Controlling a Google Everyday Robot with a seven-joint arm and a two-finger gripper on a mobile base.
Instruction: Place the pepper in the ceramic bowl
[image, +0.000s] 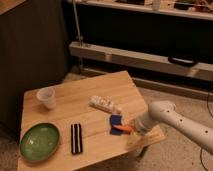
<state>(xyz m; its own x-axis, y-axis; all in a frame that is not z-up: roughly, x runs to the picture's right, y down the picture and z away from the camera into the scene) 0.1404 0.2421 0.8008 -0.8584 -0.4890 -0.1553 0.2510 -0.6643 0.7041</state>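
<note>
A: Where the arm (172, 119) reaches in from the right, what sits at its end?

B: The gripper (133, 129), low over the counter (100, 85) near its front right corner. It meets the right end of the pepper (121, 129).

A: Is it clamped on the pepper?

B: I cannot tell. The gripper and the pepper run together there, and no gap shows between them.

A: And how does the pepper lie?

B: Roughly flat, pointing left, just in front of a blue block (116, 122) and touching or nearly touching it.

A: Where is the ceramic bowl?

B: The ceramic bowl (39, 141) is at the front left corner of the counter, green and glossy, well apart from the pepper. Nothing lies in it.

A: What is between the 2?

B: 1 dark striped strip (76, 138) lies flat just to the right of the bowl, long side running front to back.

A: Anything else?

B: A white cup (46, 97) stands upright toward the back left, and a pale oblong object (105, 104) lies near the middle, just behind the blue block.
</note>
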